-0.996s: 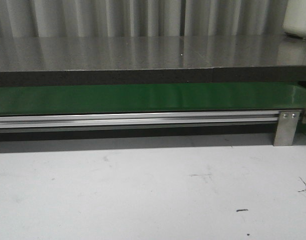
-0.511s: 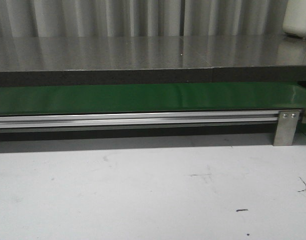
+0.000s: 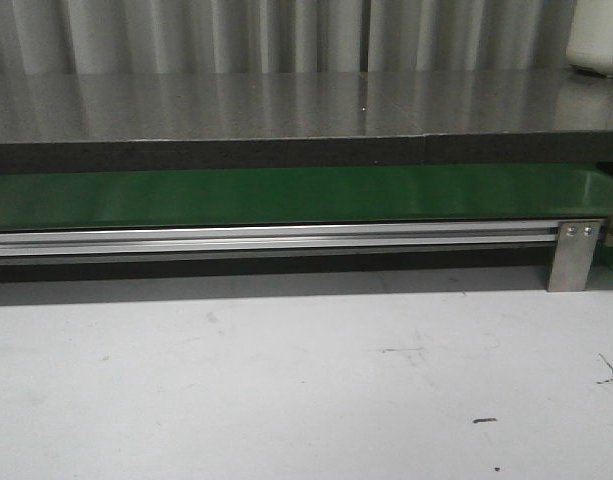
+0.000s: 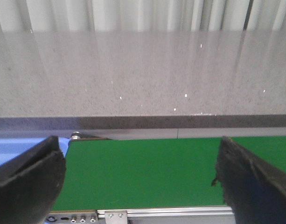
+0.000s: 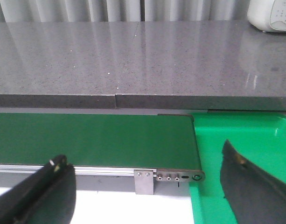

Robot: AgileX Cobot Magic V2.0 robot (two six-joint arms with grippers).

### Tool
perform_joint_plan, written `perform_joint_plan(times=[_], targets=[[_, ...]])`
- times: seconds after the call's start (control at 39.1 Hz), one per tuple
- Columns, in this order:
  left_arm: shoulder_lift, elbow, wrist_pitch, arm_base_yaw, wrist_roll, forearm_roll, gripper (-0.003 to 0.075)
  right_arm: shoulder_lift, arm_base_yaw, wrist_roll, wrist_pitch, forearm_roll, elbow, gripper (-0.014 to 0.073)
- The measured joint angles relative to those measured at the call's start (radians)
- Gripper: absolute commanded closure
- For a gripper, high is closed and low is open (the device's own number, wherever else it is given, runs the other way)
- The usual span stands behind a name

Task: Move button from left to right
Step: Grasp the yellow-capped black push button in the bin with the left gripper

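Note:
The button is not in any view. The green conveyor belt runs across the front view behind an aluminium rail. Neither gripper shows in the front view. In the left wrist view my left gripper is open and empty, its black fingers wide apart over the belt's left end. In the right wrist view my right gripper is open and empty over the belt's right end, one finger above a bright green bin.
A grey stone counter lies behind the belt, with a white appliance at its far right. A steel bracket holds the rail. White tabletop lies in front. A blue surface adjoins the belt's left end.

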Motion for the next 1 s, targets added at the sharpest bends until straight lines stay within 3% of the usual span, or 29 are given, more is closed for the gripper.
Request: perform_joint_plan(times=[0.26,0.64,1.0], targets=[[0.371,-0.285,0.153,0.073,0.0,-0.002,0.0105,0.0,0.0,0.0,0.0,0.0,0.0,-0.0049],[0.774,-0.573,0.262,0.396,0.026,-0.004,0.0105,0.0,0.0,0.0,0.0,0.0,0.0,-0.0049],[1.099,-0.756,0.424,0.583,0.291,-0.092,0.0105,0.0,0.0,0.0,0.0,0.0,0.0,-0.0049]])
